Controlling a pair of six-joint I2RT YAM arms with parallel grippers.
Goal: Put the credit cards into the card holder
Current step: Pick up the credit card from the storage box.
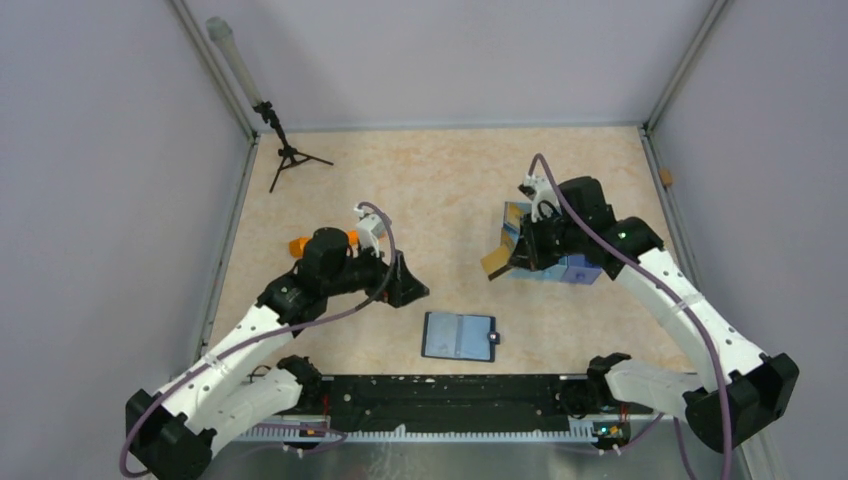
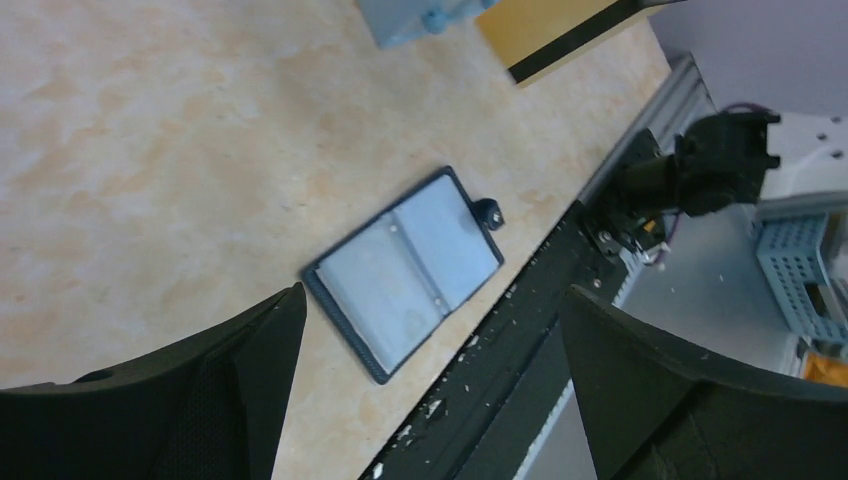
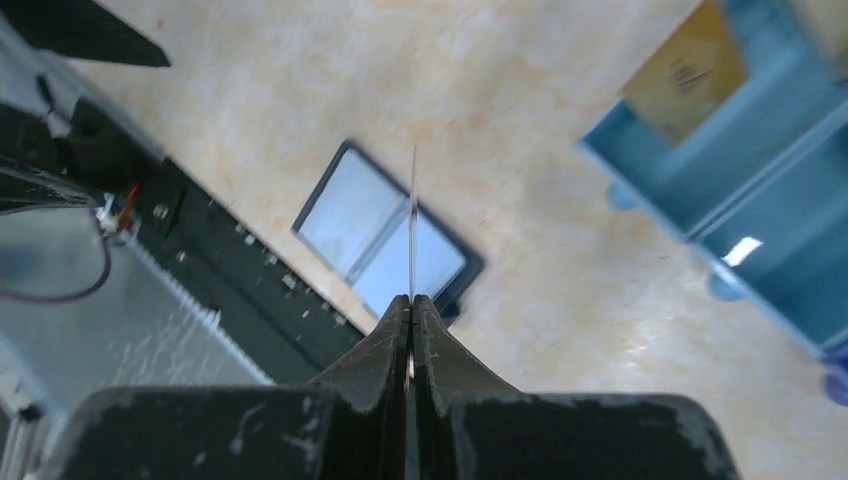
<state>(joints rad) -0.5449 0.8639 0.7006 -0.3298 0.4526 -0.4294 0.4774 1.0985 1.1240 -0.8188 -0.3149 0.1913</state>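
The right fingers are pressed together on a gold credit card, which shows edge-on in the right wrist view and sits right of centre in the top view, just left of the blue box. The left fingers are spread wide with nothing between them. The card holder lies open on the worktop at lower centre, pale inside up. Another gold card sits in the box

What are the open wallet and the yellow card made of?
The card holder looks like leather or fake leather, hard to tell: matte navy rim, pale blue lining, round snap stud. The gold card pinched in the right tool looks like stiff plastic: very thin edge-on, smooth, with a dark stripe.
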